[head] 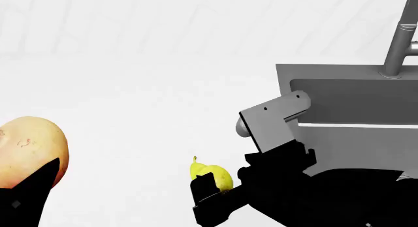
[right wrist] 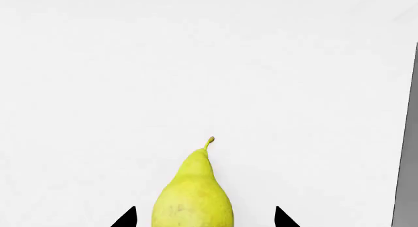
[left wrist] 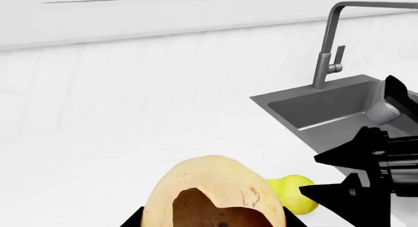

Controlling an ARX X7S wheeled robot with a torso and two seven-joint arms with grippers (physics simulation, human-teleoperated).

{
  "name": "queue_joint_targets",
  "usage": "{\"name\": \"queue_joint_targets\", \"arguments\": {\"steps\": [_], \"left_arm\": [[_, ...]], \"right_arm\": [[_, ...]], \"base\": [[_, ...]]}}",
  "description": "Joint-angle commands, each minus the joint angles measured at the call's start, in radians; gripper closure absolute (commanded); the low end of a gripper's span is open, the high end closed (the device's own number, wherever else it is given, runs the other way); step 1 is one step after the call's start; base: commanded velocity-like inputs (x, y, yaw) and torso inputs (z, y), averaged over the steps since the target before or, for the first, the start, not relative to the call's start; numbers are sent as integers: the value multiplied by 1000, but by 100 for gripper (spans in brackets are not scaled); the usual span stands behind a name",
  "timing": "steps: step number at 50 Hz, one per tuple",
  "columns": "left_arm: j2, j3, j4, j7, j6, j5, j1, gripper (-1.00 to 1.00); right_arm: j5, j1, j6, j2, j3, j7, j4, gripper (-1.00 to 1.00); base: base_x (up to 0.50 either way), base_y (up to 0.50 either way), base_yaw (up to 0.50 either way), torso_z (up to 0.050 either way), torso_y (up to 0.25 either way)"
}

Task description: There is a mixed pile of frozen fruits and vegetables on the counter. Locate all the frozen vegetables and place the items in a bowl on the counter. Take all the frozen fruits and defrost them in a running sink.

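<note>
My left gripper [left wrist: 212, 223] is shut on the rounded peach-toned fruit [left wrist: 216, 188], with a black finger tight against each side. The fruit also shows at the far left of the head view [head: 31, 148]. The yellow pear [right wrist: 193, 195] lies on the white counter [right wrist: 196, 65] between the open jaws of my right gripper [right wrist: 203, 219], with a gap on both sides. The pear also shows in the head view [head: 214, 174] and in the left wrist view [left wrist: 294, 192]. The carrot, the dark purple item and the bowl are out of view.
The dark grey sink [head: 353, 104] lies just right of the pear, with its tall grey faucet [head: 400, 41] behind it. Both also show in the left wrist view: the sink [left wrist: 326, 114] and the faucet [left wrist: 330, 46]. My right arm [head: 274, 124] hangs over the sink's near-left corner.
</note>
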Motion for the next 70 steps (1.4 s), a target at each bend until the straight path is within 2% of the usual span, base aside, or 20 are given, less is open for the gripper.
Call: {"name": "queue_joint_targets", "arguments": {"steps": [1,27,44,45,55,59,61,70], "left_arm": [[11,-1,-16,-38,23,-33,-13,100],[23,20,-23,-47,30,-49,-39,100],[11,9,-19,-35,36,-52,-27,100],[12,9,-19,-34,36,-52,-28,100],[13,16,-26,-37,41,-66,-40,100],[11,18,-23,-40,42,-71,-42,100],[9,14,-26,-30,38,-57,-30,100],[-1,16,-55,5,11,-22,-17,100]], "right_arm": [[-11,-16,3,-28,-11,-32,36,-100],[-143,-13,-52,-113,-96,-148,192,-100],[-146,-36,-67,-113,-102,-144,182,-100],[-150,-36,-69,-110,-102,-141,172,100],[-89,-35,-49,-50,-56,-71,67,100],[-36,-33,-36,-1,-18,-16,-19,100],[53,-51,-45,35,43,56,-57,100],[161,-64,-63,195,146,156,-229,100]], "base": [[0,0,0,0,0],[0,0,0,0,0],[0,0,0,1,1],[0,0,-3,0,0],[0,0,0,0,0],[0,0,0,0,0],[0,0,0,0,0],[0,0,0,0,1]]}}
